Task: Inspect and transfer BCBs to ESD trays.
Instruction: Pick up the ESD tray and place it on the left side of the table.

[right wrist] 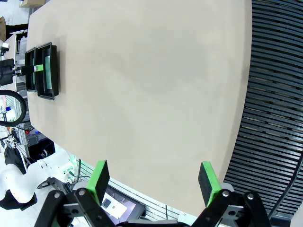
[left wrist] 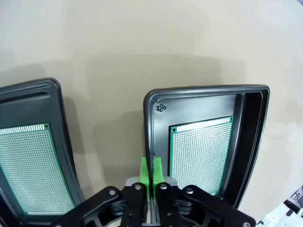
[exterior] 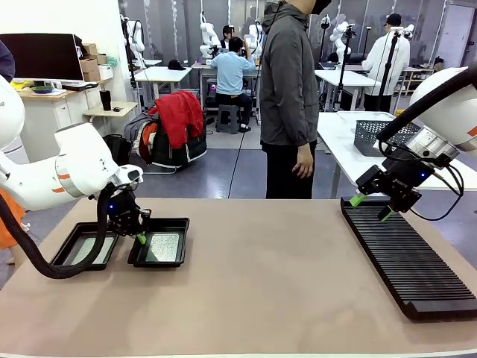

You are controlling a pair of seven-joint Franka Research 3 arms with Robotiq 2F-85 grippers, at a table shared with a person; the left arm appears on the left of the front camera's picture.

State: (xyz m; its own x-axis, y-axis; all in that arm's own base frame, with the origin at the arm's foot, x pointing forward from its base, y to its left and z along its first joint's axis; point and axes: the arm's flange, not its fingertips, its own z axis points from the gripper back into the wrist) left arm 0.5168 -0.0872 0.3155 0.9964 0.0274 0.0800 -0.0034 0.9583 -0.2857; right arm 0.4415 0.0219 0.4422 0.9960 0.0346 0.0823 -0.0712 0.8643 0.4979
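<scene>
2 black trays sit side by side near the left end of the table [exterior: 246,298], and each holds 1 green circuit board lying flat on its floor: the left tray [exterior: 73,240] with its board [left wrist: 28,165], the right tray [exterior: 176,224] with its board [left wrist: 201,153]. Judging from this, the transfer looks complete, or nearly so, for these 2 boards; no other loose board shows on the table.

The left gripper [exterior: 139,237] is low at the near-left rim of the right tray, its green pads [left wrist: 151,171] pressed together with the tray's left wall between them, so the board appears already released.

The right gripper [exterior: 370,206] hangs above the far end of the long black slotted rack [exterior: 406,257] at the table's right side, fingers [right wrist: 100,178] spread wide and empty. The slots seen from its wrist look bare. A person [exterior: 289,97] stands at the far edge, hands down. Whether more boards remain elsewhere cannot be told.
</scene>
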